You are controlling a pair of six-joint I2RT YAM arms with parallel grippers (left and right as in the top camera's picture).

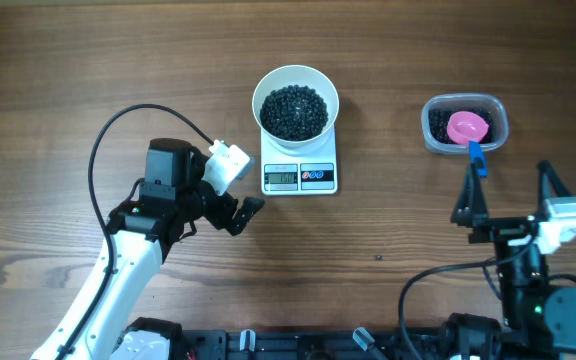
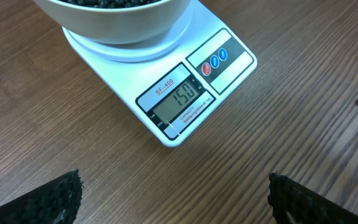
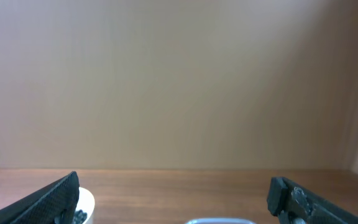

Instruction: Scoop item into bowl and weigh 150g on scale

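Tabletop (image 1: 68,80), brown woodgrain, bears scale (image 1: 299,177) and bowl (image 2: 117,25); beige wall (image 3: 179,81) behind.

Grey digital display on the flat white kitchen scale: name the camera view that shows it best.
Left wrist view: the display is close and sharp, and its digits read 150. Overhead shows the display only as a tiny grey strip with unreadable digits. Right wrist does not show it at all.

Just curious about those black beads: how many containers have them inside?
2. One is the white bowl on the scale, centre top; the other is the clear plastic tub at far right, with a pink scoop in it.
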